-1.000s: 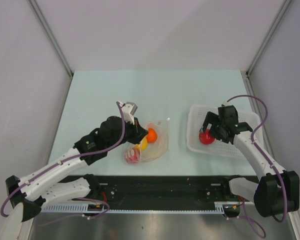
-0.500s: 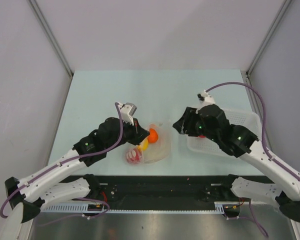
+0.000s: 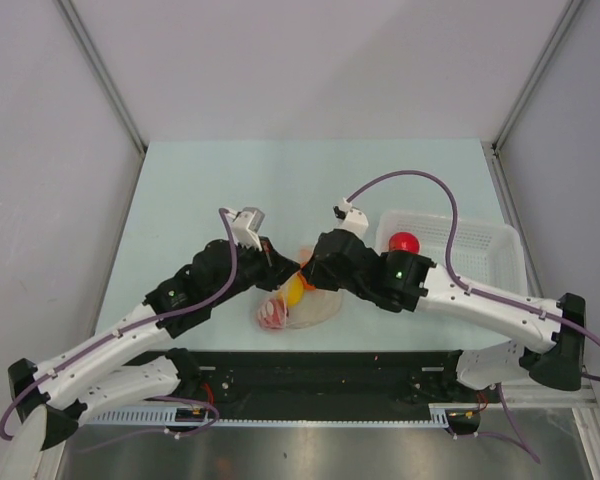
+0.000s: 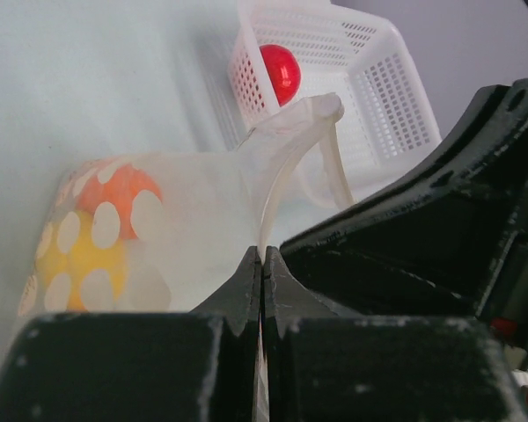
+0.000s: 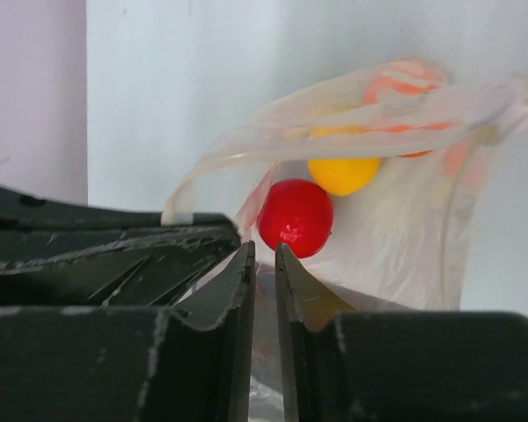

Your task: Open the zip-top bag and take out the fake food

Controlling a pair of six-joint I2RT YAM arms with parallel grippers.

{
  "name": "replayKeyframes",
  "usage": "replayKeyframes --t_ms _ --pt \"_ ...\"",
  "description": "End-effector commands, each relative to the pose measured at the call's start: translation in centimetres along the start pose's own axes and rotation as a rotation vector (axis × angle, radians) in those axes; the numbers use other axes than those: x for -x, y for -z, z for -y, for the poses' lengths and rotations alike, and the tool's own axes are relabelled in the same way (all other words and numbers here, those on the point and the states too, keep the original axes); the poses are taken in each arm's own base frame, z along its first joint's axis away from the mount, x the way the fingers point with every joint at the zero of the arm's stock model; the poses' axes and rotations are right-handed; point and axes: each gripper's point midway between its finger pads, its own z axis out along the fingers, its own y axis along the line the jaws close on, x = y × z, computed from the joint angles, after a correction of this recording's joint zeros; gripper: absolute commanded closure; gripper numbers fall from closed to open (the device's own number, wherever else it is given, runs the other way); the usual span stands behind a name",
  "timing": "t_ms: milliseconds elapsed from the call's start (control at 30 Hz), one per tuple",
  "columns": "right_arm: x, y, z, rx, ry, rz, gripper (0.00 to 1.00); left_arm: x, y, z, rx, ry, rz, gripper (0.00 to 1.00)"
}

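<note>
The zip-top bag (image 3: 315, 305) lies at the table's front centre, clear with white dots, its mouth pulled open. My left gripper (image 4: 262, 257) is shut on a strip of the bag's rim (image 4: 286, 141). Fake food shows inside: a red ball (image 5: 296, 217), a yellow one (image 5: 343, 174) and an orange one (image 4: 114, 189). My right gripper (image 5: 264, 251) sits at the bag's mouth, well above the red ball. Its jaws stand a narrow slit apart, with bag film showing in the slit. Another red ball (image 3: 405, 243) rests in the white basket (image 3: 480, 250).
The white perforated basket (image 4: 378, 97) stands right of the bag, near the table's right edge. Both arms crowd together over the bag, and the left gripper's black body (image 5: 97, 255) lies close beside my right fingers. Grey walls enclose the table.
My right arm swung left from the basket to the bag's mouth, leaving a red ball in the basket, and its jaws narrowed from wide open to a slit. The left gripper kept its hold.
</note>
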Motion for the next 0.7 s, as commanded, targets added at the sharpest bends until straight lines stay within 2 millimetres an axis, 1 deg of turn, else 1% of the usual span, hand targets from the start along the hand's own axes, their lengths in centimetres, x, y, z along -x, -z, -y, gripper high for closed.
replayKeyframes --t_ms 0,33,100,133,200,233,433,567,667 --pt "2.6 -0.1 0.0 -0.061 -0.113 0.12 0.82 2.2 0.7 1.6 -0.064 0.136 0.116 1.0" --pt "2.3 -0.5 0.2 -0.074 -0.126 0.117 0.82 1.8 0.7 1.3 -0.063 0.15 0.114 1.0" --pt "2.3 -1.2 0.6 -0.09 -0.143 0.113 0.83 2.3 0.8 1.4 -0.067 0.191 0.141 1.0" --pt "1.8 -1.9 0.6 -0.103 -0.153 0.091 0.83 2.1 0.7 1.3 -0.066 0.212 0.14 1.0" --pt "1.6 -2.6 0.5 -0.11 -0.176 0.071 0.83 2.2 0.6 1.6 -0.078 0.223 0.142 1.0" --pt "1.3 -3.2 0.5 -0.12 -0.177 0.06 0.83 2.3 0.6 1.6 -0.077 0.216 0.142 1.0" --pt "0.8 -5.1 0.1 -0.153 -0.214 0.031 0.82 2.2 1.1 1.1 -0.06 0.174 0.142 1.0" --pt "-0.2 -6.8 0.8 -0.182 -0.218 0.017 0.81 2.1 1.5 0.3 -0.024 0.159 0.149 1.0" --pt "-0.6 -7.7 1.3 -0.194 -0.201 0.012 0.8 2.0 1.8 -1.0 0.023 0.151 0.162 1.0"
